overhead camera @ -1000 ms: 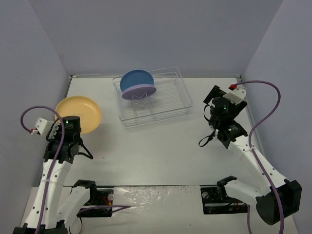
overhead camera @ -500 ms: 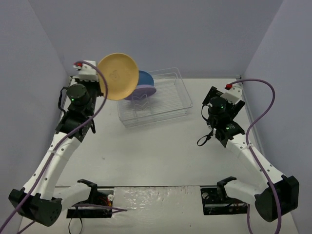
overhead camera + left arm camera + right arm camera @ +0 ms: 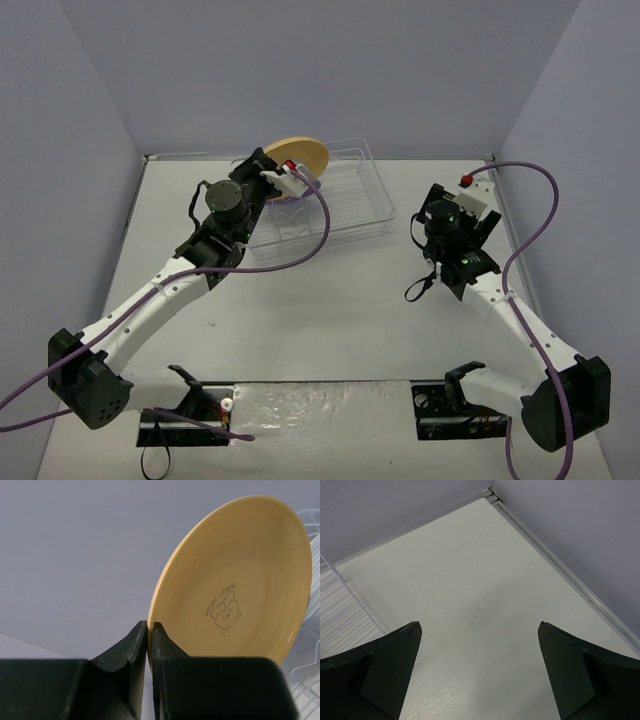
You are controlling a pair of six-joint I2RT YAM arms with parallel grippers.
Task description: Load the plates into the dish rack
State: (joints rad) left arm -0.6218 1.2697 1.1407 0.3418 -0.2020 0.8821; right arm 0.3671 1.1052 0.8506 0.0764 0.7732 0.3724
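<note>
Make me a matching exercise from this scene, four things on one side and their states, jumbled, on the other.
Things:
1. yellow plate
2. left gripper
3. right gripper
4. dish rack

States:
A. open, holding nothing
B. made of thin wire
C. pinched at its rim, held up on edge
D. shut on the yellow plate

Pairs: 1-C, 2-D, 3-A, 4-B

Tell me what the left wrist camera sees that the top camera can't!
Only the left wrist view: the little bear drawing printed on the yellow plate, and the left fingers pinching its rim up close. Only the top view: the whole dish rack and the right arm, off to the side. Both: the yellow plate and some of the rack's wires.
</note>
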